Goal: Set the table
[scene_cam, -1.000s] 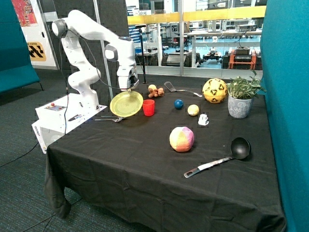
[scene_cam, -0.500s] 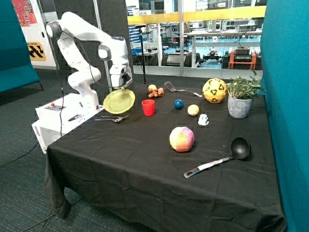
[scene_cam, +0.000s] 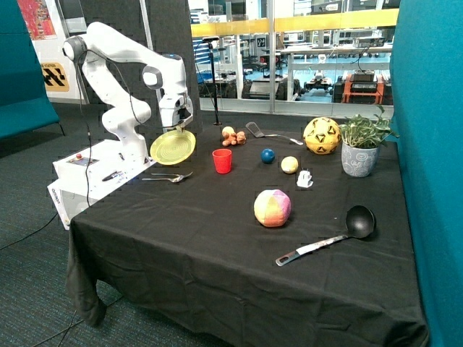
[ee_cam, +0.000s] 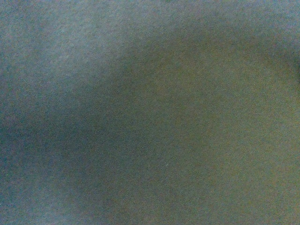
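The table (scene_cam: 181, 246) is draped in black cloth. My gripper (scene_cam: 179, 129) hangs over its far corner beside the white robot base (scene_cam: 90, 173), shut on the upper rim of a yellow plate (scene_cam: 173, 147). The plate is tilted steeply and held clear of the cloth. Just below it a fork and spoon (scene_cam: 168, 177) lie on the table, and a red cup (scene_cam: 222, 160) stands close beside it. The wrist view is filled by one plain surface and no object can be told apart there.
Further along the table are a small brown plush toy, an orange-yellow ball, a spatula (scene_cam: 264, 132), a blue ball (scene_cam: 268, 155), a yellow ball (scene_cam: 289, 165), a small white object (scene_cam: 304, 179), a soccer ball (scene_cam: 322, 135) and a potted plant (scene_cam: 359, 148). Nearer the front lie a pink-yellow ball (scene_cam: 272, 207) and a black ladle (scene_cam: 340, 231).
The arm has carried the yellow plate away from the red cup toward the robot base, still gripped by its rim. Nothing else on the table has moved.
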Robot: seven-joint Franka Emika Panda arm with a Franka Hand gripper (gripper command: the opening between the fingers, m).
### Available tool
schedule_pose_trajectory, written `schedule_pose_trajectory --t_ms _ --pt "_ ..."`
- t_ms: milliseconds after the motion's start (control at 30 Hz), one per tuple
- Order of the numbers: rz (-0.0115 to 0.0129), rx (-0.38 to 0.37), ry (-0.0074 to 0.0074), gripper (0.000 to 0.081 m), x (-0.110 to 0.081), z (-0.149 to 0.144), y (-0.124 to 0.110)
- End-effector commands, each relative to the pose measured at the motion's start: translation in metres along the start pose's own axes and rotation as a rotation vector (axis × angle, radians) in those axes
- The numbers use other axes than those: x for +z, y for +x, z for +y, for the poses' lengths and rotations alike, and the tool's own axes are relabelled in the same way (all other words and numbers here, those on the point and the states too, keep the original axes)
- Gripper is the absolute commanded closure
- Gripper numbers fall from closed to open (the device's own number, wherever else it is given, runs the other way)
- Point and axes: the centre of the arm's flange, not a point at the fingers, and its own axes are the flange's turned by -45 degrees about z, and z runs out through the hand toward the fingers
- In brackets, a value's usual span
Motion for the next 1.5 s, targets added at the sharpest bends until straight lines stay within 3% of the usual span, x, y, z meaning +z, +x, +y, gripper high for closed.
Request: schedule_pose_trajectory --t_ms 0,467,967,1467 --pt "-0.0004 0.012 0.0076 0.0808 0.004 -0.021 -0.016" --pt "-0.0001 -0.076 0.0077 0.0808 0.022 -0.071 -0.001" --pt "-0.0001 -0.068 0.0077 0.0808 0.034 -0.079 0.005" --pt "-0.0001 -0.079 0.0077 0.0808 0.057 -0.099 -0.011"
